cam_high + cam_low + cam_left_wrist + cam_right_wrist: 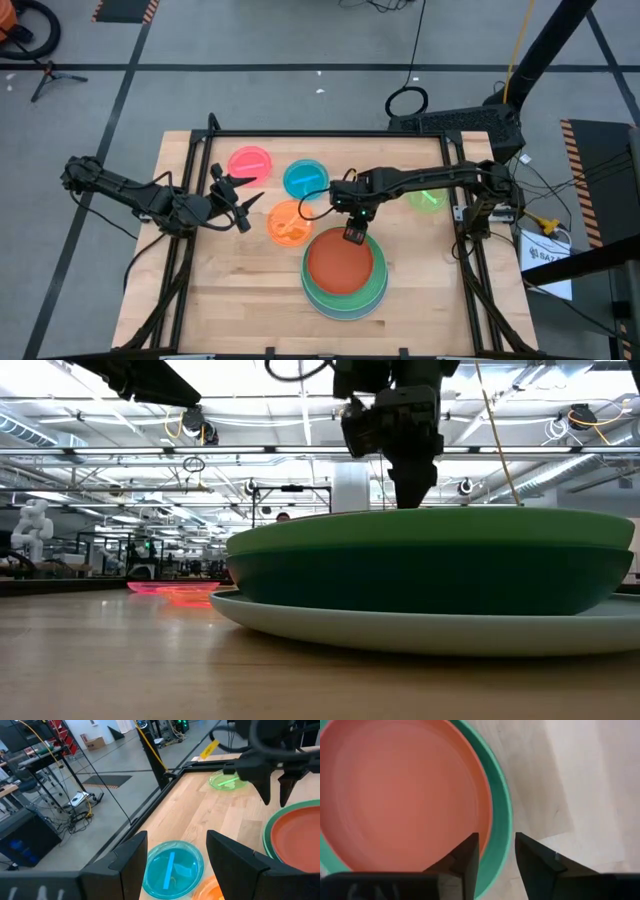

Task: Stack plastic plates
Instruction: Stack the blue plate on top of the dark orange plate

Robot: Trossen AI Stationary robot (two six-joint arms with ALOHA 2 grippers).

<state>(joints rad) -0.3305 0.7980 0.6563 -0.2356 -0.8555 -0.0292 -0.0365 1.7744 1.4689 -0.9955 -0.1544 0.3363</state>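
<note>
Right tool (pixel 354 236) poised over the far rim of the red-orange plate (pixel 344 263), fingers spread and pinching nothing; in the right wrist view the 2 fingers (pixel 465 857) straddle the plate edge with a clear gap, so the plate looks set down rather than held. Red-orange plate resting on top of the stack, centre-right and toward the near side of the table (pixel 230 290): light green plate (pixel 430 527) under it, dark green plate (pixel 420 575) below that, light blue plate (pixel 420 628) at the bottom.

Left tool (pixel 240 200) hanging at the left of the table, fingers spread wide and empty, aimed toward the small plates.

4 small plates not yet stacked: translucent pink plate (pixel 250 163) far left, cyan plate (pixel 305 178) just right of it, orange plate (pixel 289 223) nearer and touching or almost touching the stack's left edge, lime plate (pixel 427 198) far right, partly under the right arm.

Deciding relation for the coming move, as a judgement: orange plate lying left of the right tool and right of the left tool, roughly between both; left tool nearer to pink and cyan, right tool nearer to lime. No long axis to speak of, plates being round, so a rim grasp from either side would probably serve.
</note>
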